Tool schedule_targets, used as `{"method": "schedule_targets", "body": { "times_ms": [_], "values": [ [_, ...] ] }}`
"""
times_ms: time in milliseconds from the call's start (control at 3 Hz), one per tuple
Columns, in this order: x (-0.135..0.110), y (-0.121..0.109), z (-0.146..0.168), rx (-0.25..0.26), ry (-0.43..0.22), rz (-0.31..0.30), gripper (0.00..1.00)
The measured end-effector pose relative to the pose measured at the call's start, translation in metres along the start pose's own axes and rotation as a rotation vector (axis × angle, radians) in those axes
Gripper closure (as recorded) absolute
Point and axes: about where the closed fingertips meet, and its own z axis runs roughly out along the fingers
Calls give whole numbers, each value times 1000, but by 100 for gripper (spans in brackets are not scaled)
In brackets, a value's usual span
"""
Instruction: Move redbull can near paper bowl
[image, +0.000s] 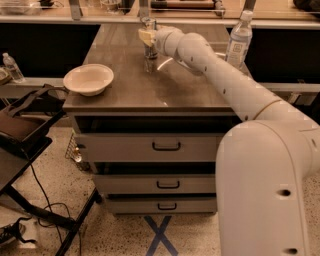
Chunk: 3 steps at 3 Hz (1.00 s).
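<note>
Smooth-topped drawer cabinet (125, 95). Gripper (148, 37) sits at the far middle of the top, right against the upright redbull can (149, 59); whether it grips the can, cannot tell. Paper bowl (88, 79) lies well apart, camera-left of the gripper and nearer. Step, likely: securing the can. Next calls for a firm hold, then a carry toward the bowl.
</note>
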Motion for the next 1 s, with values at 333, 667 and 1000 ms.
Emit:
{"method": "schedule_targets", "body": {
  "times_ms": [333,667,1000],
  "values": [
    [-32,3,-27,-38,-2,-54,100],
    [-76,15,-91,-51,-25,-109,100],
    [-71,44,-129,-90,2,-108,100]
  ]
}}
